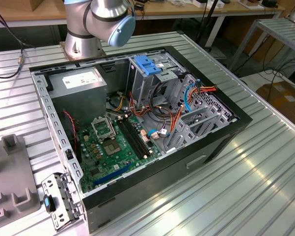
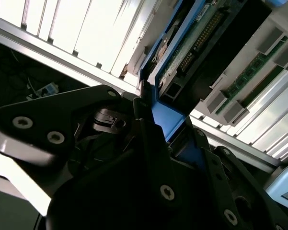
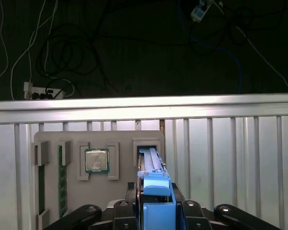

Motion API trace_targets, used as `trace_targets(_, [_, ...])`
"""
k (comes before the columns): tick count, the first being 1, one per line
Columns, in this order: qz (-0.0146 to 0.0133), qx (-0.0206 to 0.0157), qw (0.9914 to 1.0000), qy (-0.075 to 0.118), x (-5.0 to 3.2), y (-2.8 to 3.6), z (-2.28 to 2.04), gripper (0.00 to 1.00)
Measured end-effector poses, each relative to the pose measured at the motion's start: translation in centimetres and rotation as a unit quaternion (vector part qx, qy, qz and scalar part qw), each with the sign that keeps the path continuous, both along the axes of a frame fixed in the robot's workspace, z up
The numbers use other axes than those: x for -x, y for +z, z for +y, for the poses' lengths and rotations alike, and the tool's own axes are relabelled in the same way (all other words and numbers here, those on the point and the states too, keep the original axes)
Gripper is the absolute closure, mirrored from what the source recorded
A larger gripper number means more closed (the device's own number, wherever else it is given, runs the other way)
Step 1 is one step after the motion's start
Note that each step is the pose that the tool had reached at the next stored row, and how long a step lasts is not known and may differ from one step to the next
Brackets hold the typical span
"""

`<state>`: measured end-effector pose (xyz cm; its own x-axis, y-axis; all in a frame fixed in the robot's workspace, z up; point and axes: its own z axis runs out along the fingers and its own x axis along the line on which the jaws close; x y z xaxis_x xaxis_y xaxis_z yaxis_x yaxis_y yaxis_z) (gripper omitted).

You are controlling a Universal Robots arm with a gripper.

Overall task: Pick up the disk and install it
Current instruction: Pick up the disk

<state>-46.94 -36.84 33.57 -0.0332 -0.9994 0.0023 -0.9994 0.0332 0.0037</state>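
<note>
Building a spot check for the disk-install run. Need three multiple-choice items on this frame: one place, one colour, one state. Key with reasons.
1. Where is the disk?
A. Mounted in a drive bay.
B. Flat on the bare table.
C. On edge at the grey tray, next to the processor chip.

2. What colour is the disk's rail?
A. Blue.
B. Red.
C. Yellow.

3. How is the computer case?
A. Closed, panel on.
B. Open, motherboard exposed.
C. Tipped upside down.

Key:
1 C: the first wrist view shows it standing at the tray's slot, its rail gripped by the end effector.
2 A: the rail is blue in both wrist views.
3 B: the exterior view looks straight onto the board.
</note>
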Motion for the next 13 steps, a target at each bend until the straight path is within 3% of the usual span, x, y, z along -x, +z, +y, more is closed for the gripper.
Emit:
trace_targets(8, [0.0, 0.0, 1.0, 0.0, 0.0, 1.91, 0.0, 0.63])
trace_targets(13, [0.0, -0.0004, 1.0, 0.0, 0.0, 2.19, 0.0, 0.63])
